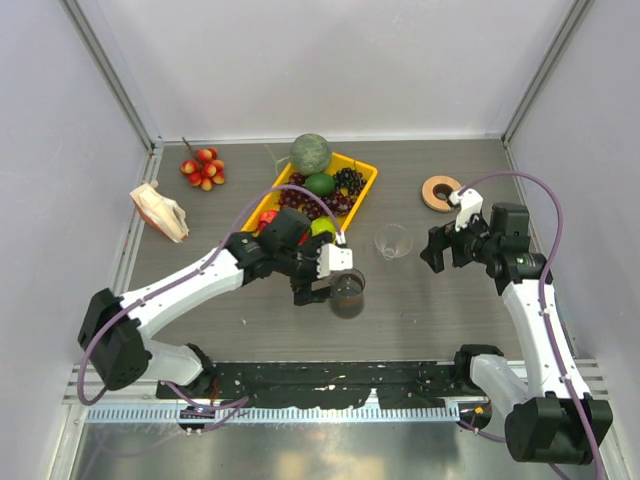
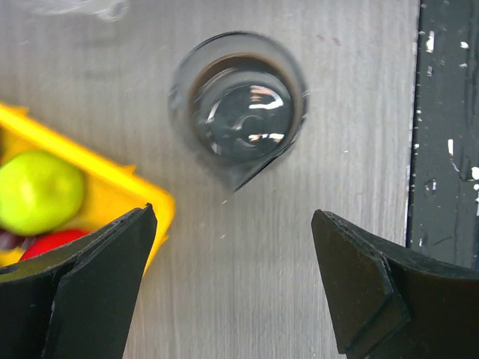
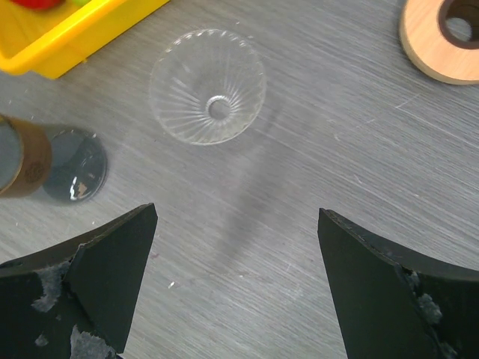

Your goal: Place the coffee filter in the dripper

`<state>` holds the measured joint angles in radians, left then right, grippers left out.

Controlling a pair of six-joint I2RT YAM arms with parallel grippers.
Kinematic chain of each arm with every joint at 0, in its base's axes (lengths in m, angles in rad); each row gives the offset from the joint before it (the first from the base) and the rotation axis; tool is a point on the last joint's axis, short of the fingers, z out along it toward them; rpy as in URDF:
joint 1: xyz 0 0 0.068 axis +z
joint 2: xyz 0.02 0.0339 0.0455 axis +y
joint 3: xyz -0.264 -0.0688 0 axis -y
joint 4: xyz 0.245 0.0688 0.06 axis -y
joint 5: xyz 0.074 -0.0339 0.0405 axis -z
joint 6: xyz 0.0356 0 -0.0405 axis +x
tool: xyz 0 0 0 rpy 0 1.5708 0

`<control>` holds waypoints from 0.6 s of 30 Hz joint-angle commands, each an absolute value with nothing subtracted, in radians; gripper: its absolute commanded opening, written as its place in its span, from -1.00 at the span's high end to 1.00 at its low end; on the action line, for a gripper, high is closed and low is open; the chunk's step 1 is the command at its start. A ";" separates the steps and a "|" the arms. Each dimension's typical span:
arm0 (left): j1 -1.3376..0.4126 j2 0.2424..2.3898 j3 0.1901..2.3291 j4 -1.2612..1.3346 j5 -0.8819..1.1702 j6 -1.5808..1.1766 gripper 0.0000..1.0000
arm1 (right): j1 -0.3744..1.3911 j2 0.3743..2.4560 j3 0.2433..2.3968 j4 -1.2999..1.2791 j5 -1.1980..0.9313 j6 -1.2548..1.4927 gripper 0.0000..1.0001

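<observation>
The dripper, a clear ribbed cone, stands upright mid-table, and shows in the right wrist view ahead of the jaws. No white coffee filter shows in any view. My right gripper hangs open and empty just right of the dripper, above bare table. My left gripper is open and empty beside a dark smoky glass cup. In the left wrist view the gripper is short of the cup, not touching it.
A yellow tray of fruit sits at the back centre; its corner lies by my left finger. A tan wooden ring lies back right. A beige paper bundle and red fruit lie at the left.
</observation>
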<state>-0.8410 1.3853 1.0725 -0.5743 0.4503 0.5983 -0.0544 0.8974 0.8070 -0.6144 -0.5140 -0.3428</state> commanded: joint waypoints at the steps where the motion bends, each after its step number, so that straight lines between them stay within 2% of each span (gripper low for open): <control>1: -0.735 1.226 1.054 -0.529 0.471 0.470 -0.93 | -0.106 0.959 0.894 -0.540 -0.463 -0.259 -0.91; 4: -0.652 1.116 1.002 -0.430 0.495 0.353 -0.98 | -0.165 1.050 0.920 -0.462 -0.445 -0.143 -0.91; 9: -0.559 1.048 0.957 -0.318 0.529 0.143 -0.99 | -0.300 1.235 0.939 -0.266 -0.499 0.107 -0.92; 12: -0.534 1.032 0.940 -0.261 0.592 0.028 -0.98 | -0.316 1.328 0.890 -0.125 -0.466 0.266 -0.96; 18: -0.522 1.035 0.954 -0.264 0.632 -0.031 -0.99 | -0.322 1.477 0.792 0.223 -0.394 0.486 -1.00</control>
